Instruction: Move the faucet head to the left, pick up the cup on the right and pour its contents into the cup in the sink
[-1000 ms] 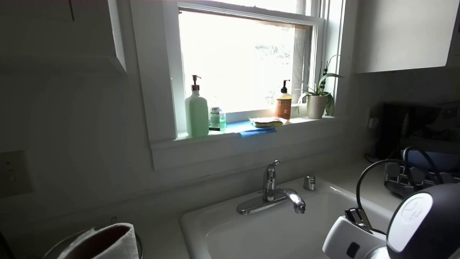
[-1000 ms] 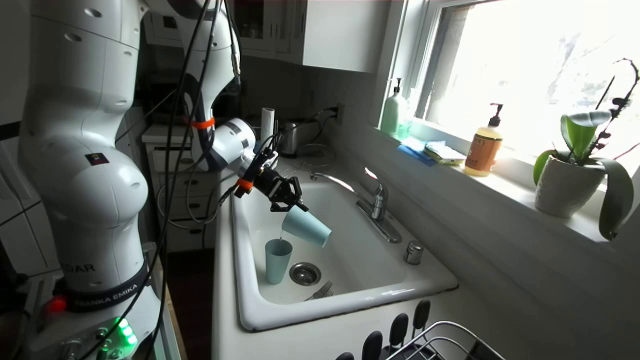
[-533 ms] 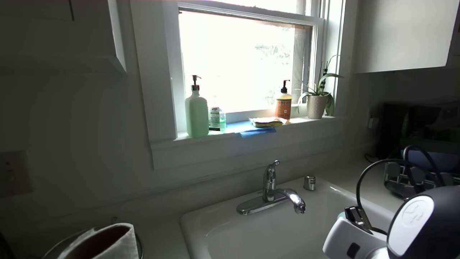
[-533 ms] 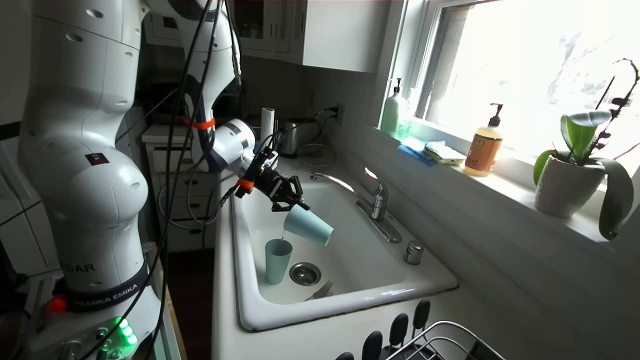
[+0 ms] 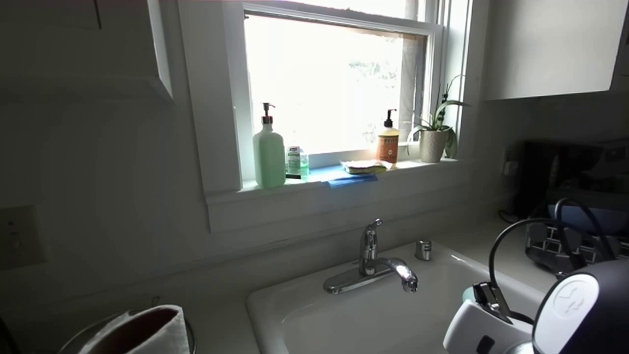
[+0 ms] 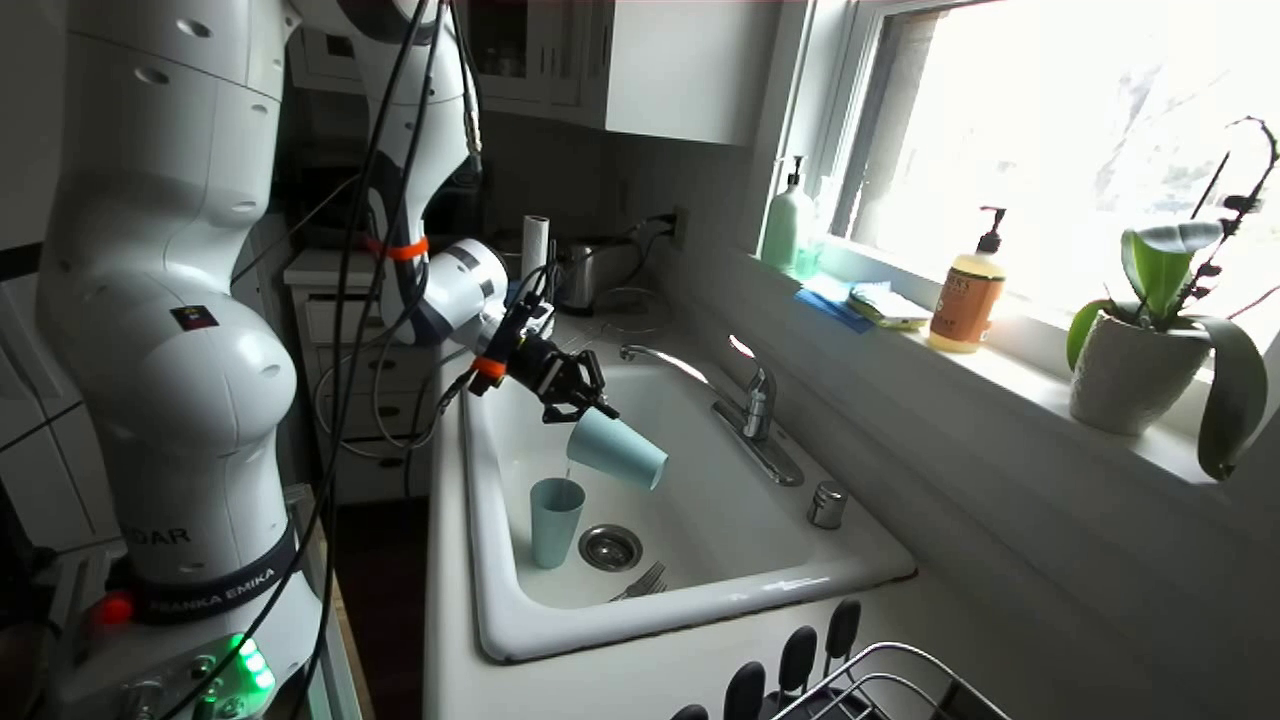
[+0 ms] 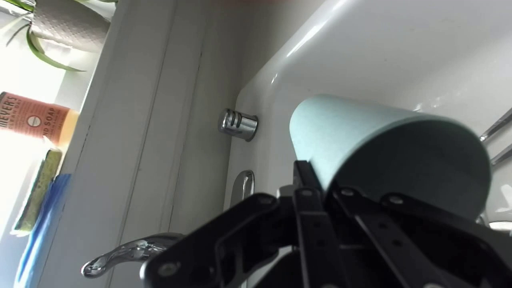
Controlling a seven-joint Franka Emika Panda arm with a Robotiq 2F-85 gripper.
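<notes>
Gripper (image 7: 321, 184) pinches the tipped cup (image 6: 617, 450) by its upper rim, pouring lip above the upright cup (image 6: 556, 525) in the sink (image 6: 490, 600); thin trickle (image 6: 569, 470) falls. Likely light, stiff plastic, slippery when wet: best held there, opposite the lip.

We see the arm (image 6: 165, 350) bent, the wrist (image 6: 462, 288) slanting downward, and its jaws standing pressed together in a grip.

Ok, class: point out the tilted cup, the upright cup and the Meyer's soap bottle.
Tilted cup (image 6: 617, 449): in an exterior view, on its outer wall.
Upright cup (image 6: 556, 528): in an exterior view, on its outer wall.
Meyer's soap bottle (image 7: 38, 117): in the wrist view, on its label.
</notes>
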